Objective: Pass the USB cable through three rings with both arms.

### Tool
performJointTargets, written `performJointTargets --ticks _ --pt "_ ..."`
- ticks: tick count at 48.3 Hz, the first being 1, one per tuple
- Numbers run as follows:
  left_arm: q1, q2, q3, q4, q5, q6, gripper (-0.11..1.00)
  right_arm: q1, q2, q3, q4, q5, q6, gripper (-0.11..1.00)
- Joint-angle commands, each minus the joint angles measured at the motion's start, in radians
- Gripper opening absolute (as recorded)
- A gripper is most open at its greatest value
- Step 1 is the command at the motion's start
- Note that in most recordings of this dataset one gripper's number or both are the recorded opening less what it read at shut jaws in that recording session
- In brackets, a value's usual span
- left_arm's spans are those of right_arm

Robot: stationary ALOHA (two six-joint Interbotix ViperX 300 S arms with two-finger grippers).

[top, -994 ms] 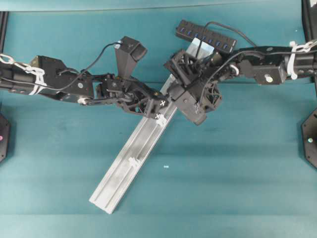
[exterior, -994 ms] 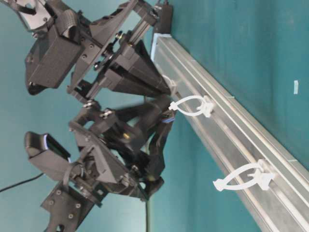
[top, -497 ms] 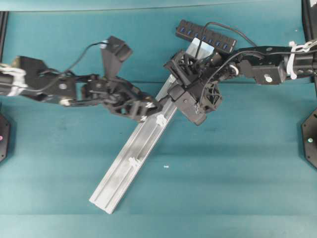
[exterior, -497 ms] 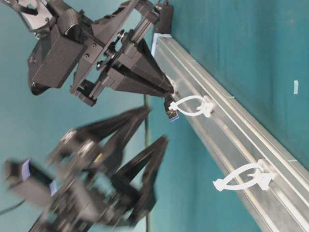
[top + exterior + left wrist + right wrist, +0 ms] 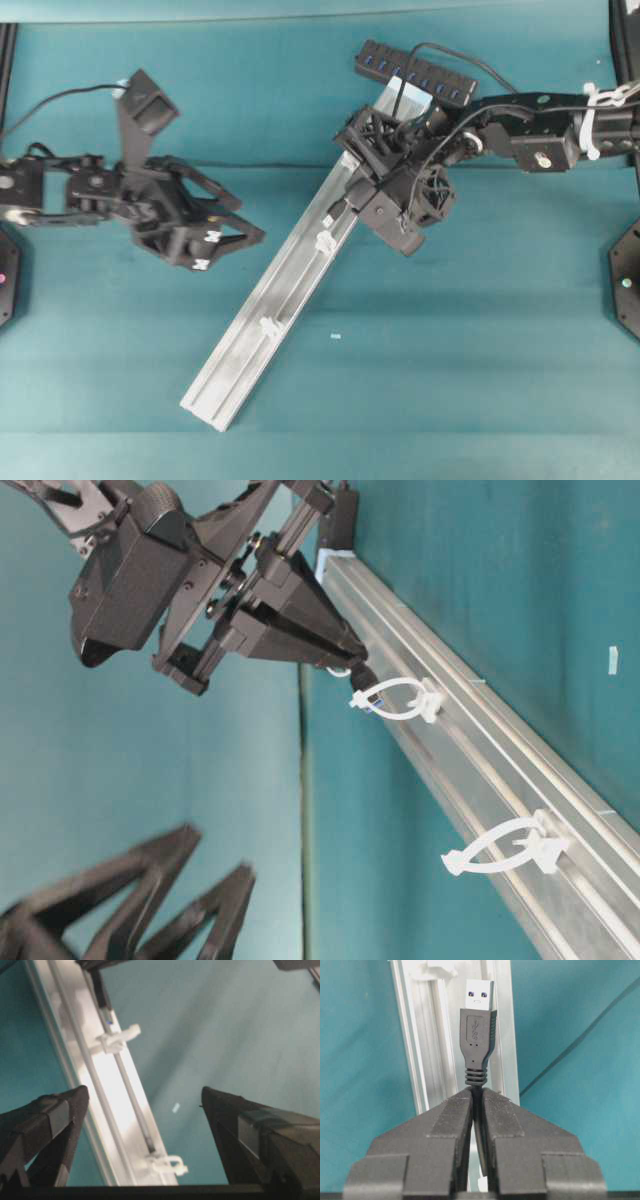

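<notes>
My right gripper (image 5: pixel 477 1094) is shut on the USB cable (image 5: pixel 479 1025) just behind its plug. The plug points down the silver rail (image 5: pixel 290 290). In the table-level view the gripper (image 5: pixel 355 666) holds the plug tip at the mouth of the nearest ring (image 5: pixel 400 698); a second ring (image 5: pixel 510 845) stands farther along. From overhead, two rings (image 5: pixel 325 241) (image 5: pixel 268 326) show on the rail below the right gripper (image 5: pixel 338 208). My left gripper (image 5: pixel 238 248) is open and empty, left of the rail and clear of it. Its wrist view shows wide-apart fingers (image 5: pixel 60 1110) and two rings (image 5: pixel 117 1040) (image 5: pixel 167 1164).
The black multi-port hub (image 5: pixel 415 72) lies at the rail's upper end, with a cord looping off it to the right. The rail runs diagonally from the top centre to the lower left. A small white speck (image 5: pixel 335 336) lies on the teal table.
My left gripper let go of the plug near the first ring, opened wide and drew back to the left. The right gripper kept its hold and held the plug at the ring.
</notes>
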Motion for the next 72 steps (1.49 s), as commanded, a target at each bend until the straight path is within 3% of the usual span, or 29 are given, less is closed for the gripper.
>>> performJointTargets --ticks 1,34,72 --pt "-0.006 -0.035 -0.005 0.005 0.002 0.0 0.97 -0.002 0.003 0.002 -0.005 0.003 0.008 0.09" --pt "-0.015 -0.046 0.0 0.005 0.003 0.002 0.97 0.02 0.0 0.026 -0.006 0.015 0.006 0.09" --pt "-0.015 -0.046 -0.002 0.005 0.0 0.0 0.97 0.066 0.015 -0.012 0.0 0.014 0.009 0.09"
